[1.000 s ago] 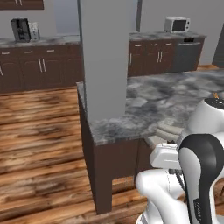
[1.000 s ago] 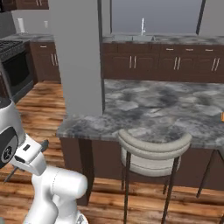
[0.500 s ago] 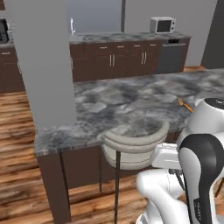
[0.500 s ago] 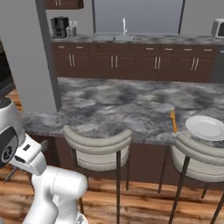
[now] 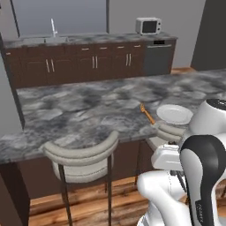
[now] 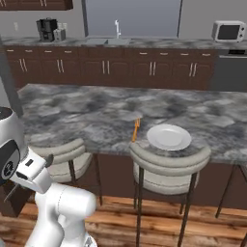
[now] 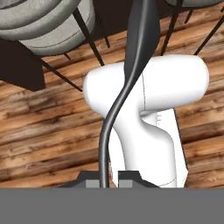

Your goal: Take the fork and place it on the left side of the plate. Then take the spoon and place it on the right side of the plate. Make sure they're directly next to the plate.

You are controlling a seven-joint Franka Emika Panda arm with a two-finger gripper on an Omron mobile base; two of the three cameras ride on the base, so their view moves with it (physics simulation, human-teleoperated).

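Observation:
On the grey marble island counter [image 5: 79,110] lies the slim orange fork [image 5: 148,114], just left of the round white plate [image 5: 175,114] near the front edge. The right base view has the fork [image 6: 136,129] and the plate [image 6: 169,137] a small gap apart, above a stool. The spoon is in view. My gripper [image 7: 107,181] is shut on the spoon. It hangs in front of the island and faces the wooden floor.
Grey-backed bar stools [image 5: 81,152] [image 6: 169,157] [image 6: 60,154] stand against the island's front. The rear counter holds a sink faucet [image 6: 116,26], a microwave [image 6: 227,31] and a coffee machine [image 6: 47,29]. A stool [image 7: 43,26] sits close to the hand.
The whole scene has slid left as the base drove right along the island. The grey pillar has mostly left the picture and the fork and plate have come closer. The gripper stays shut.

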